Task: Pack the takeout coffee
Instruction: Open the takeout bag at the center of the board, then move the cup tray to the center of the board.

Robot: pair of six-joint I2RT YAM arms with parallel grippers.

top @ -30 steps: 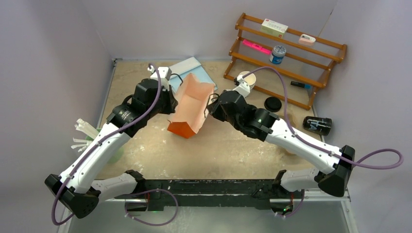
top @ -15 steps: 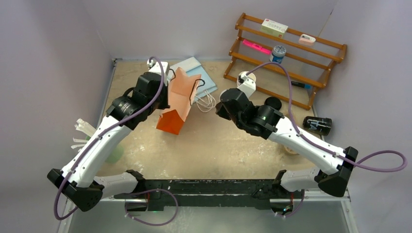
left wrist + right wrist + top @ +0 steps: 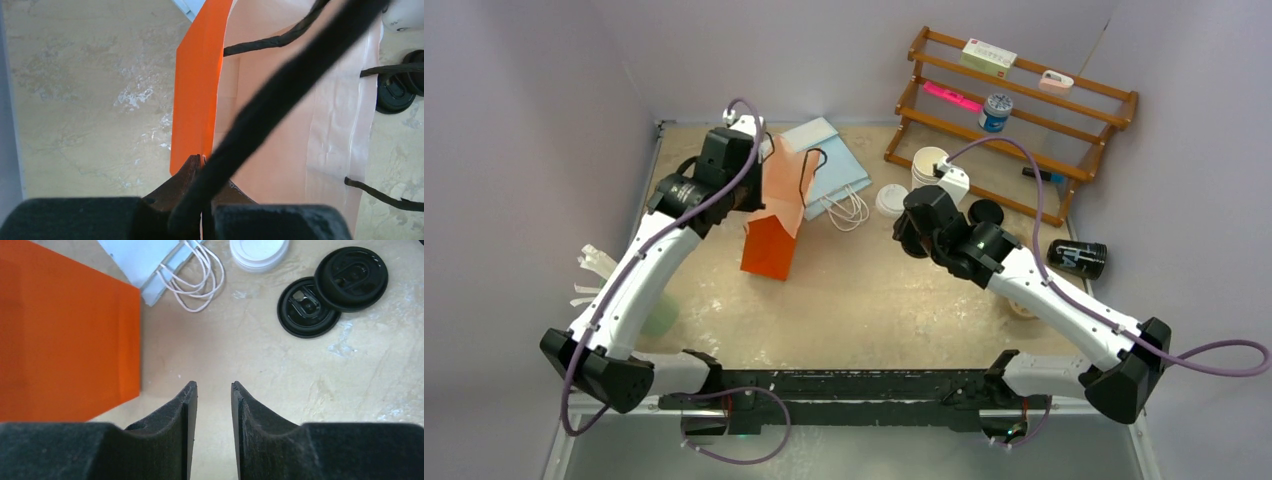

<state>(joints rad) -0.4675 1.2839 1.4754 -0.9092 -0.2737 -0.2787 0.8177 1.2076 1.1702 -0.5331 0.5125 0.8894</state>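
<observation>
- Left end effector: closed, pinching the top rim of the orange paper bag; seen upper left of centre in the top view.
- Orange paper bag: hangs from that grip with its mouth up and its base down near the bench. Whether the base touches the bench cannot be told. The pale inside face and the black cord handles fill the left wrist view.
- Right end effector: open by a narrow gap with nothing between the fingers, over bare bench to the right of the bag and apart from it.
- Black lids: two, flat on the bench and overlapping at their edges, upper right of the right wrist view. Neither is held or in the bag.
- Black paper cup: white print, lying on its side on the bench at the far right of the top view, well apart from the bag.
- White lid: on the bench at the top edge of the right wrist view, just left of the black lids.
- Light blue bag: flat on the bench behind the orange bag, its white handles pointing toward the frame's centre.
- White cups: stacked, beside the foot of the wooden rack.
- Wooden rack: upper right of the top view, with small items on its shelves.
</observation>
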